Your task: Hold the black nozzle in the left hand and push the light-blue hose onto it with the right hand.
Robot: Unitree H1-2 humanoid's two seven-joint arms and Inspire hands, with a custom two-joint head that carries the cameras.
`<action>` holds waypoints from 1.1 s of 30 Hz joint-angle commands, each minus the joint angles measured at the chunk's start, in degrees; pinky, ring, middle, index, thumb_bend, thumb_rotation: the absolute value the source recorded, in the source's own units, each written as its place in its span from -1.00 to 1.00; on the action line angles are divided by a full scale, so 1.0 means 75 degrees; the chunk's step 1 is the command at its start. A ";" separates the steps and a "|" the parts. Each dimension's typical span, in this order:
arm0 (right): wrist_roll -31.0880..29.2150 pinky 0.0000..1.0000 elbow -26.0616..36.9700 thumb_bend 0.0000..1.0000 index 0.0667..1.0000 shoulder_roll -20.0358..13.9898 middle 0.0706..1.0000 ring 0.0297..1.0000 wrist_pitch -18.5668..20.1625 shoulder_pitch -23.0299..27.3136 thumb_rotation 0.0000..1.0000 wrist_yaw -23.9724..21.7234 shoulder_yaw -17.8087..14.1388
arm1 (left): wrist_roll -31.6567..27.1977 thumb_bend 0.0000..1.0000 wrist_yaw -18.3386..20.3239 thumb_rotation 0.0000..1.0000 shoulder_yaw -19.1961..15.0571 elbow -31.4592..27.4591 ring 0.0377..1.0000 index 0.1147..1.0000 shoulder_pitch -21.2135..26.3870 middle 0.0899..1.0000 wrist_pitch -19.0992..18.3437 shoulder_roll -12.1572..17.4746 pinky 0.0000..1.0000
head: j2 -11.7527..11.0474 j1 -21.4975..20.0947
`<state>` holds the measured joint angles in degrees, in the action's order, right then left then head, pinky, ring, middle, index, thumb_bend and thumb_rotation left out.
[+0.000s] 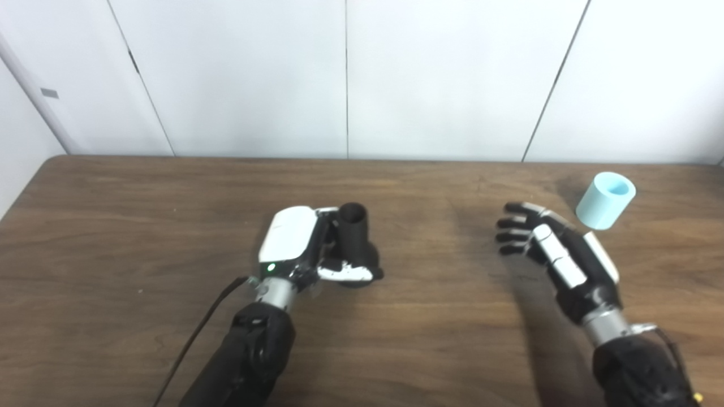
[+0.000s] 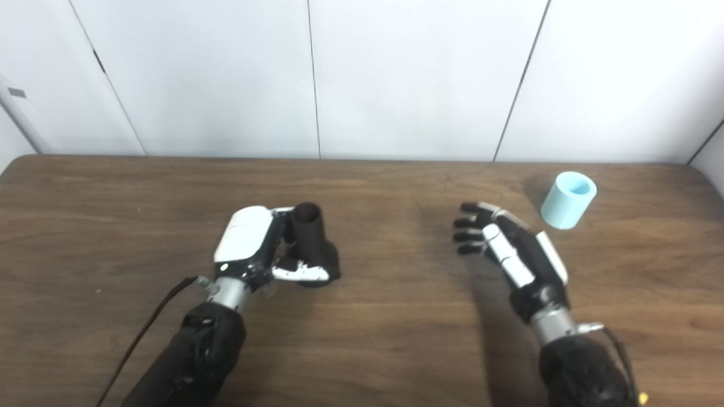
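- The black nozzle (image 1: pixel 354 234) stands upright on the brown table (image 1: pixel 141 226), roughly at the table's middle, its open mouth facing up.
- The left hand (image 1: pixel 305 246) is wrapped around the nozzle: white back of the hand on the nozzle's left, thumb laid across its wide base in front.
- The light-blue hose (image 1: pixel 606 200), a short stubby piece of tube, sits well to the right of the nozzle, near the table's far right corner, tilted a little with its open end up.
- The right hand (image 1: pixel 551 246) hovers between the nozzle and the hose, closer to the hose but not touching it, fingers (image 1: pixel 512 222) spread apart and holding nothing.
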<state>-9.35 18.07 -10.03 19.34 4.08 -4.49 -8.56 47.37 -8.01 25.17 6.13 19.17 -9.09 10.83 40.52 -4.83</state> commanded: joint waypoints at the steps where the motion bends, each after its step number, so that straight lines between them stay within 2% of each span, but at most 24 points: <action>1: 0.0018 0.07 0.0531 -0.20 0.34 -0.0133 0.20 0.16 0.0223 0.0321 0.00 0.0204 -0.0203 | 0.0144 0.05 0.0108 -1.00 0.0104 0.0188 -0.05 -0.16 0.0227 -0.19 0.0112 -0.0051 -0.18 | 0.0011 -0.0011; 4: -0.0070 0.15 0.0421 -0.14 0.34 -0.0314 0.23 0.19 0.0124 0.0382 -0.10 0.0188 -0.0420 | 0.0191 0.05 0.0065 -1.00 0.0161 0.0325 0.02 -0.17 0.0291 -0.12 0.0264 -0.0124 -0.11 | 0.0009 -0.0134; 8: 0.0081 0.21 0.0075 -0.11 0.37 -0.0685 0.30 0.26 -0.0530 0.0439 -0.20 0.0052 -0.0527 | 0.0232 0.05 0.0075 -1.00 0.0190 0.0396 0.10 -0.19 0.0323 -0.09 0.0324 -0.0167 -0.02 | -0.0004 -0.0378; 10: 0.0178 0.18 -0.0072 -0.08 0.34 -0.0796 0.27 0.23 -0.0735 0.0543 -0.45 0.0103 -0.0569 | 0.0224 0.05 0.0102 -1.00 0.0176 0.0421 0.11 -0.19 0.0330 -0.10 0.0358 -0.0168 -0.01 | -0.0007 -0.0457; 13: 0.0760 0.12 -0.0172 0.05 0.31 -0.1104 0.26 0.20 -0.1081 0.0736 -0.58 0.0175 -0.0478 | 0.0184 0.05 0.0052 -1.00 0.0139 0.0472 0.09 -0.18 0.0309 -0.11 0.0478 -0.0168 -0.02 | -0.0038 -0.0656; 15: 0.1489 0.09 -0.0127 0.13 0.32 -0.1429 0.27 0.20 -0.1325 0.0938 -0.57 0.0235 -0.0314 | 0.0171 0.05 0.0112 -1.00 0.0127 0.0429 0.09 -0.18 0.0274 -0.11 0.0496 -0.0138 -0.02 | -0.0077 -0.0896; 18: 0.2125 -0.01 -0.0145 0.23 0.30 -0.1666 0.25 0.17 -0.1533 0.1193 -0.58 0.0353 -0.0208 | 0.0115 0.05 0.0155 -1.00 0.0095 0.0402 0.09 -0.17 0.0229 -0.11 0.0548 -0.0097 -0.02 | -0.0178 -0.1267; 19: 0.2390 0.03 -0.0168 0.26 0.29 -0.1779 0.25 0.19 -0.1554 0.1290 -0.58 0.0395 -0.0173 | 0.0110 0.05 0.0165 -1.00 0.0092 0.0392 0.09 -0.17 0.0213 -0.11 0.0569 -0.0082 -0.02 | -0.0178 -0.1267; 21: 0.3431 0.10 -0.0247 0.32 0.28 -0.2158 0.26 0.23 -0.1656 0.1476 -0.51 0.0522 0.0043 | 0.0084 0.05 0.0262 -1.00 0.0099 0.0327 0.09 -0.17 0.0167 -0.11 0.0621 -0.0016 -0.01 | -0.0249 -0.1558; 24: 0.4873 0.17 -0.0467 0.34 0.30 -0.2807 0.32 0.30 -0.1887 0.1732 -0.56 0.0576 0.0435 | 0.0036 0.05 0.0511 -1.00 0.0106 0.0142 0.08 -0.16 0.0067 -0.13 0.0648 0.0078 -0.04 | -0.0287 -0.1840; 28: 0.5883 0.25 -0.0709 0.46 0.32 -0.3323 0.42 0.45 -0.1700 0.2142 -0.73 0.0401 0.0721 | -0.0032 0.05 0.0574 -1.00 0.0031 -0.0003 0.08 -0.15 -0.0087 -0.16 0.0752 0.0117 -0.08 | -0.0331 -0.2095; 33: 0.6995 0.40 -0.0798 0.53 0.39 -0.3927 0.53 0.63 -0.0854 0.2737 -0.87 -0.0689 0.1130 | -0.0081 0.05 0.0536 -1.00 -0.0054 0.0013 0.06 -0.17 -0.0165 -0.13 0.0971 0.0170 -0.10 | -0.0386 -0.2336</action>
<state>40.91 11.58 -37.11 11.74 21.72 -8.24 -0.09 46.90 -5.28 24.82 6.07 18.29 -1.86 11.18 37.62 -22.32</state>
